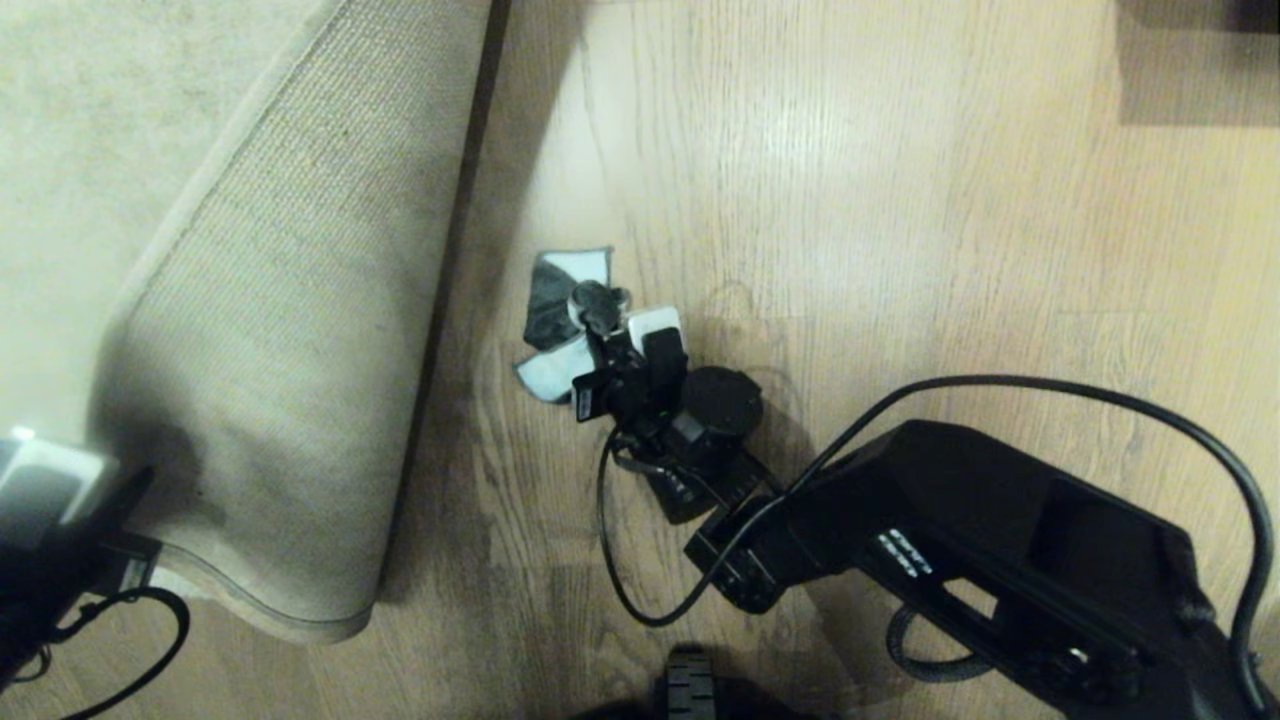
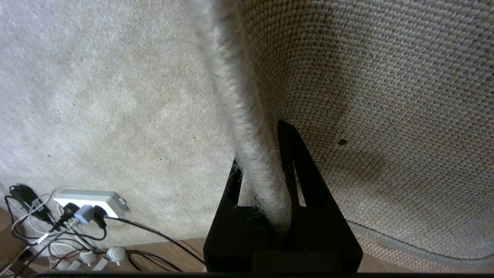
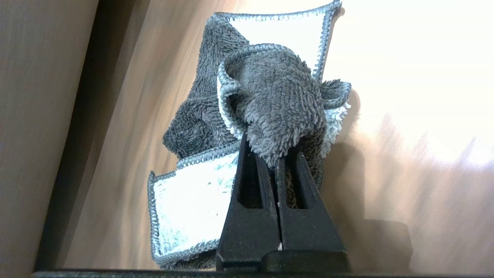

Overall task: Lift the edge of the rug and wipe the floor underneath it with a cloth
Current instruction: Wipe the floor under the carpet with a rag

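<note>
The rug edge (image 1: pixel 300 300) is folded back at the left, its tan woven backing (image 2: pixel 366 96) facing up. My left gripper (image 2: pixel 260 154) is shut on the fuzzy rug edge (image 2: pixel 231 96) and holds it off the floor; in the head view it sits at the lower left (image 1: pixel 60 490). Bare wood floor (image 1: pixel 850 200) lies to the right of the fold. My right gripper (image 3: pixel 270 150) is shut on the dark grey cloth (image 3: pixel 270 88), which is bunched and pressed on the floor (image 3: pixel 405 173) near the fold. The cloth (image 1: pixel 555 290) shows pale patches.
A white power strip (image 2: pixel 88 199) with several plugs and tangled cables lies on the rug's pile side, near the left gripper. The right arm's black cable (image 1: pixel 1100 400) loops over the floor. A dark shape (image 1: pixel 1200 60) sits at the far right corner.
</note>
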Controlling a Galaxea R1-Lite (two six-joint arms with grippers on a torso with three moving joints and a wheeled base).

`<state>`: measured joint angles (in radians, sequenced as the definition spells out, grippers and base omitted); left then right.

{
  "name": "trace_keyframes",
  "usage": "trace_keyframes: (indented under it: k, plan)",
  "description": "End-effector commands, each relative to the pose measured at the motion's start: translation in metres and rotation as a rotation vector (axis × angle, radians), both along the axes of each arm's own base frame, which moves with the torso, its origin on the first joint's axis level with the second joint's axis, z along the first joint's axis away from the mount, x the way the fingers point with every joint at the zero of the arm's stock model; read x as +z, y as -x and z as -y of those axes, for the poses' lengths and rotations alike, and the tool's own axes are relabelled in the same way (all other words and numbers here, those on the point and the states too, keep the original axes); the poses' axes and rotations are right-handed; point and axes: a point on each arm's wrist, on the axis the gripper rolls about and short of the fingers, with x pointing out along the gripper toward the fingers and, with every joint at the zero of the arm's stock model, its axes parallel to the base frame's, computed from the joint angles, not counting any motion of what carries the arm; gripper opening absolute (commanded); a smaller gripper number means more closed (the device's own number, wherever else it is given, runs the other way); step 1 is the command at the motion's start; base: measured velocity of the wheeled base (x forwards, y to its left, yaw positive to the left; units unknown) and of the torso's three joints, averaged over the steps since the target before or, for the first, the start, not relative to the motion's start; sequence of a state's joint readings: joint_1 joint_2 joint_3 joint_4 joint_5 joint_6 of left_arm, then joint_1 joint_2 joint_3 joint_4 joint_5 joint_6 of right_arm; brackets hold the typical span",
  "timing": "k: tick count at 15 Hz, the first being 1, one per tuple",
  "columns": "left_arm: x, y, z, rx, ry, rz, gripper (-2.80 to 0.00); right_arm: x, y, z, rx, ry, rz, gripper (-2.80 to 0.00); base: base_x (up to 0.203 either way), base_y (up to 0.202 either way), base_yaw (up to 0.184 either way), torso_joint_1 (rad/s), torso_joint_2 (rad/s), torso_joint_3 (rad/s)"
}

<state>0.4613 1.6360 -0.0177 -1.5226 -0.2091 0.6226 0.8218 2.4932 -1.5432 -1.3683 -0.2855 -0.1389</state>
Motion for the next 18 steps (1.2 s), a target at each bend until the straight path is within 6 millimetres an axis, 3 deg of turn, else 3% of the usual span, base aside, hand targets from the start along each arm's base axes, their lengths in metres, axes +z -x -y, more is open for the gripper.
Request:
trace_keyframes:
  k: [1,6,8,10,13,18]
  plan:
    - [0.004,0.000,0.000,-0.001,-0.023,0.039,-2.80,0.049,-0.004,0.013,-0.028,-0.073,0.070,-2.80,0.000,0.000,0.000,0.000,0.00,0.000]
    - [0.005,0.000,0.000,-0.001,-0.023,0.043,-2.80,0.105,0.008,0.027,-0.043,-0.076,0.106,-2.80,0.000,0.000,0.000,0.000,0.00,0.000]
    - [0.005,0.000,0.000,-0.001,-0.023,0.043,-2.80,0.120,0.018,0.029,-0.030,-0.083,0.113,-2.80,0.000,0.000,0.000,0.000,0.00,0.000]
    - [0.005,0.000,0.000,-0.001,-0.023,0.043,-2.80,0.122,0.033,0.023,0.000,-0.072,0.102,-2.80,0.000,0.000,0.000,0.000,0.00,0.000]
    - [0.005,-0.001,0.000,0.000,-0.023,0.045,-2.80,0.093,0.057,0.012,0.058,0.001,0.038,-2.80,0.000,0.000,0.000,0.000,0.00,0.000]
    - [0.005,-0.001,0.000,0.000,-0.021,0.046,-2.80,0.006,0.117,0.003,0.182,0.176,-0.089,-2.80,0.000,0.000,0.000,0.000,0.00,0.000]
